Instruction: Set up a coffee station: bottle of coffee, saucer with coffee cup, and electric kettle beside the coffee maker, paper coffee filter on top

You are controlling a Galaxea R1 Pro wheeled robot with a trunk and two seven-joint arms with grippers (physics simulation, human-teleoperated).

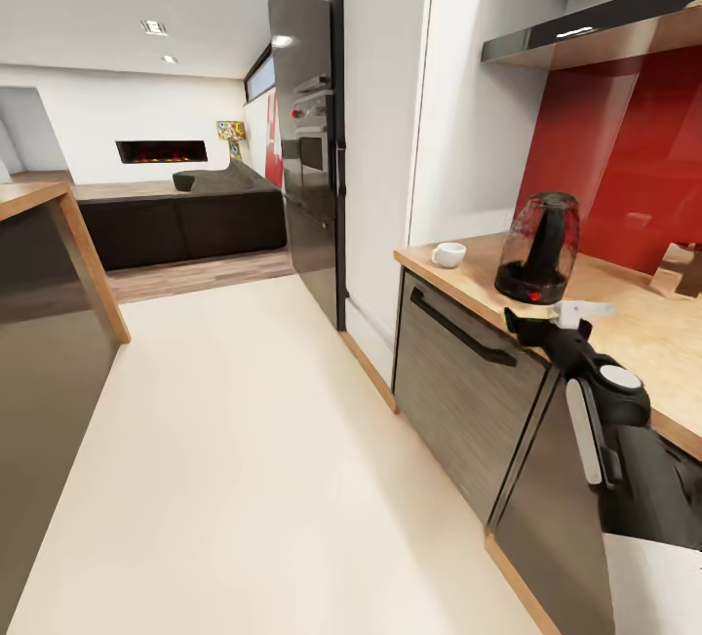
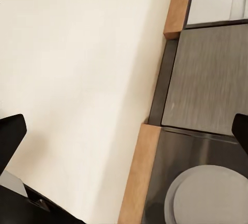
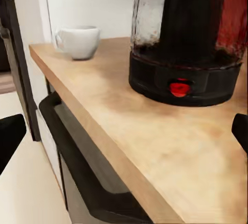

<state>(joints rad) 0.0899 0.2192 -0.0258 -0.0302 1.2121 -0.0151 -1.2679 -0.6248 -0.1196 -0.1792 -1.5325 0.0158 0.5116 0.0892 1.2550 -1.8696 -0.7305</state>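
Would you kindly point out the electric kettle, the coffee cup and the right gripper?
electric kettle (image 1: 538, 250): head view, middle of its dark glass body.
coffee cup (image 1: 448, 255): head view, its white side.
right gripper (image 1: 556, 315): head view, between its fingertips, just in front of the kettle's base.

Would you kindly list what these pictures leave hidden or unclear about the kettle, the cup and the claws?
- Rounded dark glass kettle: top cropped by right wrist view's edge.
- Small white cup: too small in head view to tell whether a saucer lies beneath.
- Right claw: fingers blurred.
- Left claw: fingertips barely enter frame edges.
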